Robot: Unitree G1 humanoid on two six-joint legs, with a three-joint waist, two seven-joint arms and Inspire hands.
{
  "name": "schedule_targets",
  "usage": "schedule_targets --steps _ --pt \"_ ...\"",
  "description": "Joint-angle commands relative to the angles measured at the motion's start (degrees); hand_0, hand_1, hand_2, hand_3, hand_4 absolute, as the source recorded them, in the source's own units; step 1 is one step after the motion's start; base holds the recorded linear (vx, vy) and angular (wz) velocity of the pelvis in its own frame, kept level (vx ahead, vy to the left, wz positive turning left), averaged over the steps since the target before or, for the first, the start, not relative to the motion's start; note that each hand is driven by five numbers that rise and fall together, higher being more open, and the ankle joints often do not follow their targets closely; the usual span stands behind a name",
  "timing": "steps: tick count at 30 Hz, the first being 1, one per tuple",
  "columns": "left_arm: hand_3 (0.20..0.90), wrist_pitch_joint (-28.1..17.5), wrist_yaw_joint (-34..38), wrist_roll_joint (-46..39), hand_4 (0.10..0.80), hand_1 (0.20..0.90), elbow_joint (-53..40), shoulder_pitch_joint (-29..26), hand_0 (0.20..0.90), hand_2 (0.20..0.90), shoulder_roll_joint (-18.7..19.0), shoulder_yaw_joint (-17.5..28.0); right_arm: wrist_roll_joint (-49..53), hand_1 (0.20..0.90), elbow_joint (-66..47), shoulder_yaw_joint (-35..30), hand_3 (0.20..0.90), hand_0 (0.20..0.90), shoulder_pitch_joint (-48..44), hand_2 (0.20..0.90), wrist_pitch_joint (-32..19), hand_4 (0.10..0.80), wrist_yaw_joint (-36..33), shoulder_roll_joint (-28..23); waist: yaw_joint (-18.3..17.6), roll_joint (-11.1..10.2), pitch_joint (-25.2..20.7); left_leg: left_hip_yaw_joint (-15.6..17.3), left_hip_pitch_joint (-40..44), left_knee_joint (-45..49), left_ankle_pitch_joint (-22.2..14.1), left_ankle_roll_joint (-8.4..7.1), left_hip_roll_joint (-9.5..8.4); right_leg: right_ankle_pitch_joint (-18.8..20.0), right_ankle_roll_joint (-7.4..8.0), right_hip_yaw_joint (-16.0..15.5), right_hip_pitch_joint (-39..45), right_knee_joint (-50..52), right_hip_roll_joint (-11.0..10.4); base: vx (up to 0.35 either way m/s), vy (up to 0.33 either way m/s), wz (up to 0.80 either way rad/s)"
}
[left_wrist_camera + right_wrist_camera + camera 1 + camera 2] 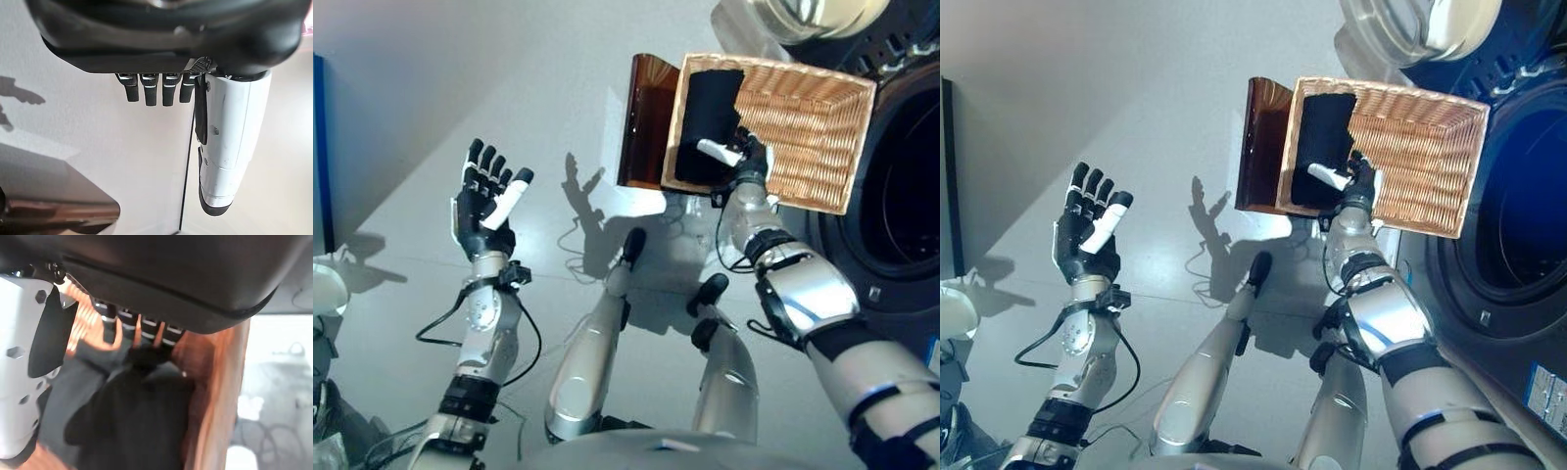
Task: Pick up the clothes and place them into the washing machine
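A black garment (705, 117) lies in the left part of a wicker basket (822, 137) on a raised brown stand ahead. My right hand (751, 160) reaches into the basket over that cloth, its white-covered thumb spread out across it. In the right wrist view its fingers (146, 328) stretch down, their tips pressing into a bunched fold of the dark garment (132, 426), with the thumb (19, 382) held wide apart. My left hand (484, 206) hangs raised over bare floor to the left, fingers straight and empty.
The washing machine's dark drum opening (901, 196) is at the right, right beside the basket, and its round glass door (803, 15) stands open at the top. The brown stand sticks out past the basket's left side. A blue edge (321, 147) runs along the far left.
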Motion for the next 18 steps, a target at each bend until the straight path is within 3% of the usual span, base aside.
schedule_targets --steps 1,18 --pt "0.9 -6.29 0.23 2.21 0.8 0.9 -6.09 -3.45 0.9 0.9 3.71 3.14 -2.24 0.2 -2.95 1.38 0.2 0.2 -4.8 0.2 -1.26 0.3 1.71 1.66 4.17 0.04 2.32 2.25 -0.51 4.99 -7.62 -3.23 -2.59 -2.27 2.05 -1.2 7.06 -5.43 -0.04 0.0 0.0 0.0" --pt "0.9 -5.11 -1.85 1.9 0.8 0.9 -5.55 0.48 0.9 0.9 3.89 2.39 -2.21 0.2 -3.02 -4.28 0.2 0.2 0.97 0.2 -1.14 0.3 -0.53 -6.48 0.77 -0.38 -1.91 3.95 5.94 3.81 -8.21 -2.9 -2.65 -0.48 2.21 0.91 13.71 -9.63 0.15 0.003 -0.001 -0.02"
